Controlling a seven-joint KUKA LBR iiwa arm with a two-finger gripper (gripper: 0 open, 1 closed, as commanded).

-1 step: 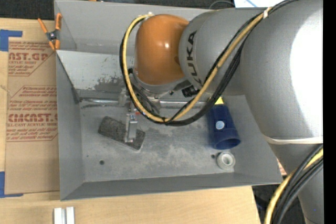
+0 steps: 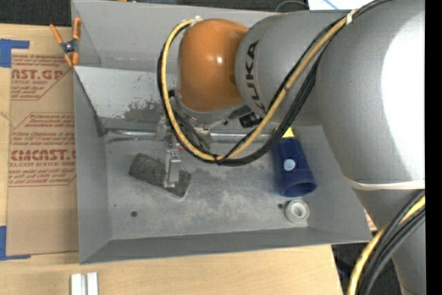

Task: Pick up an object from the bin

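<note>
The gripper presses onto a dark grey block left of centre, probably to grasp it. Whether it has closed, I cannot tell.

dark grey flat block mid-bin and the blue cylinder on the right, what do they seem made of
The dark grey flat block looks like foam or sponge, perhaps stone: its surface is matt, rough and speckled, and the look leaves it open. The blue cylinder seems to be plastic: even saturated colour and a smooth wall with a slight sheen.
</note>
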